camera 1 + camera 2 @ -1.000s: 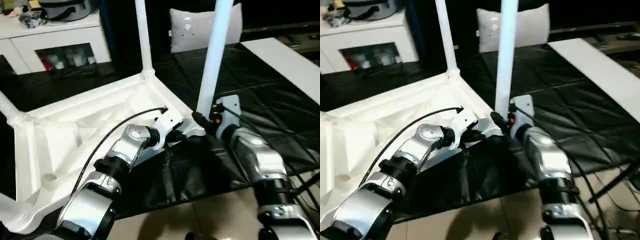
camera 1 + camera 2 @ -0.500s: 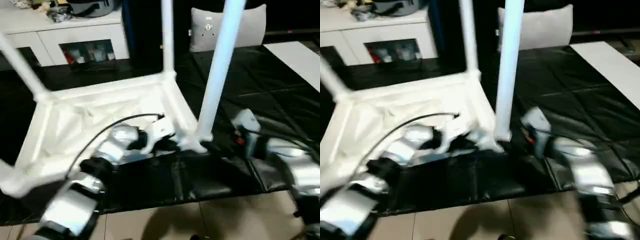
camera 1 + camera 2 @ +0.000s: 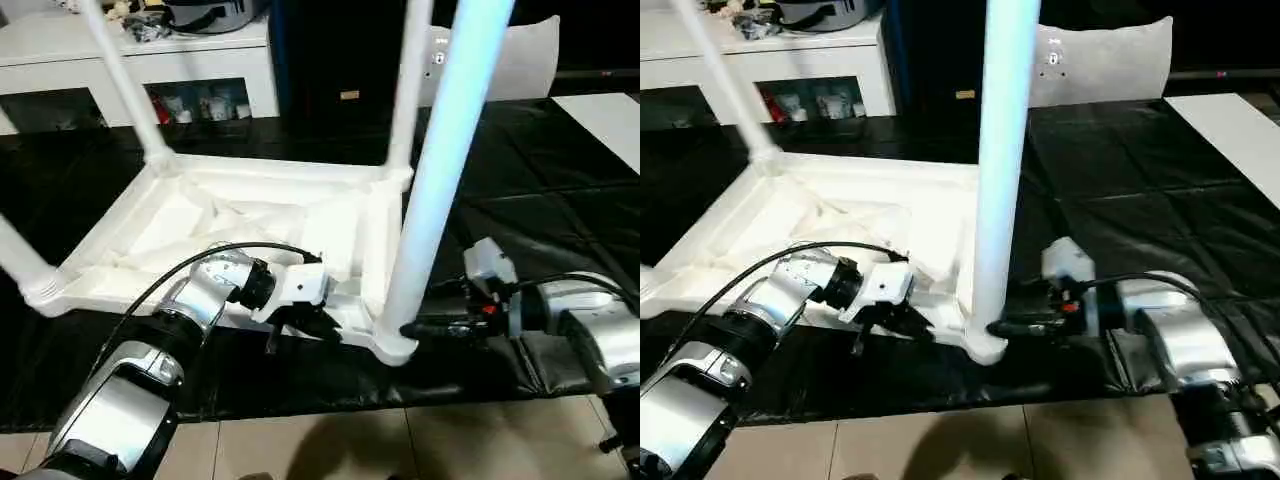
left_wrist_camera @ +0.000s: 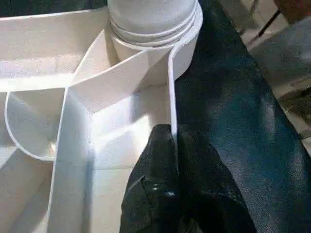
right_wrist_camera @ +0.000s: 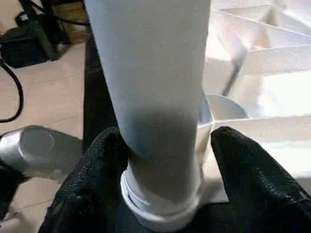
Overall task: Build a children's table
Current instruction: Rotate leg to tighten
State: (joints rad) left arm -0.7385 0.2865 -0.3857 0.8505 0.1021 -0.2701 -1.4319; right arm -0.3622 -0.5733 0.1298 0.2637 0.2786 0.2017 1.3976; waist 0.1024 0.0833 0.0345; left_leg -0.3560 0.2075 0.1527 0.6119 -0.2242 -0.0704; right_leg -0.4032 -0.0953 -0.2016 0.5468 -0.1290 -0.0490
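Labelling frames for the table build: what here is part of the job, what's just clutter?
Job:
- table top, upside down
- near leg in its corner socket
- far legs
- left tool, pinching the top's rim
- right tool, either side of the near leg

Clutter:
- white cabinet
- pillow
- black cover

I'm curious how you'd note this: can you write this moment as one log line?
stage: near-corner leg fitting | left gripper: shut on table top rim | right gripper: fingers around leg base | table top: upside down on black surface
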